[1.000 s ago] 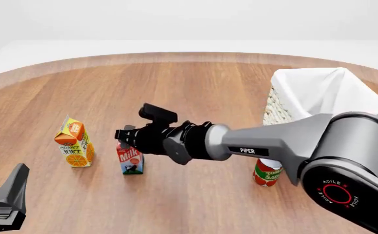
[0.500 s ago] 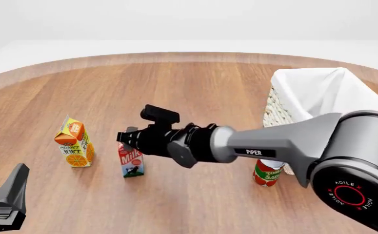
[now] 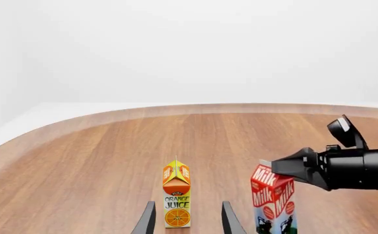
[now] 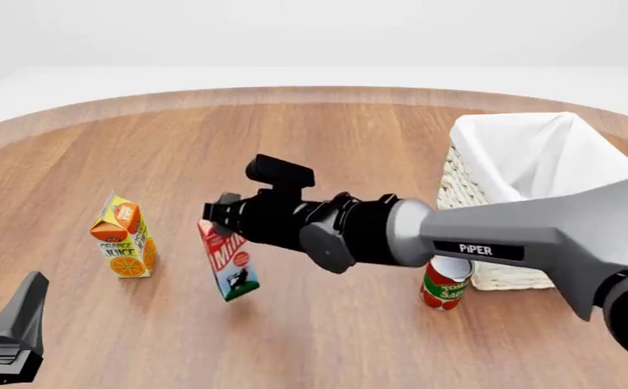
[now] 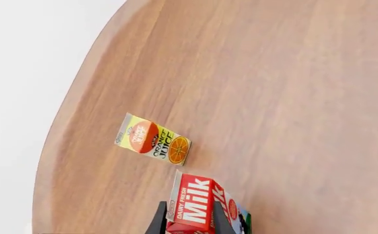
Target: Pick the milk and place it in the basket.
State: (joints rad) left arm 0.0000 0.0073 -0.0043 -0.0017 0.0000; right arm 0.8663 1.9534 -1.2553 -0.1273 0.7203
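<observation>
The milk (image 4: 228, 263) is a small red carton, tilted with its top leaning left, held by its gable top in my right gripper (image 4: 222, 220), which is shut on it. In the right wrist view the milk (image 5: 197, 204) fills the gap between the dark fingers (image 5: 158, 222). The left wrist view shows the milk (image 3: 273, 199) under the right gripper (image 3: 291, 167). The white wicker basket (image 4: 459, 185) with its cloth lining stands at the right, well apart from the milk. My left gripper (image 4: 11, 334) rests low at the near left, and in its own view the left gripper (image 3: 187, 222) is open and holds nothing.
An orange juice carton (image 4: 125, 237) stands upright left of the milk; the same carton (image 3: 175, 200) lies ahead of my left fingers. A red can (image 4: 443, 285) stands at the basket's near corner, under my right arm. The round wooden table (image 4: 346, 138) curves away at the back.
The right gripper has moved a little to the right and up with the milk, which has gone from upright to tilted. The left arm has not moved.
</observation>
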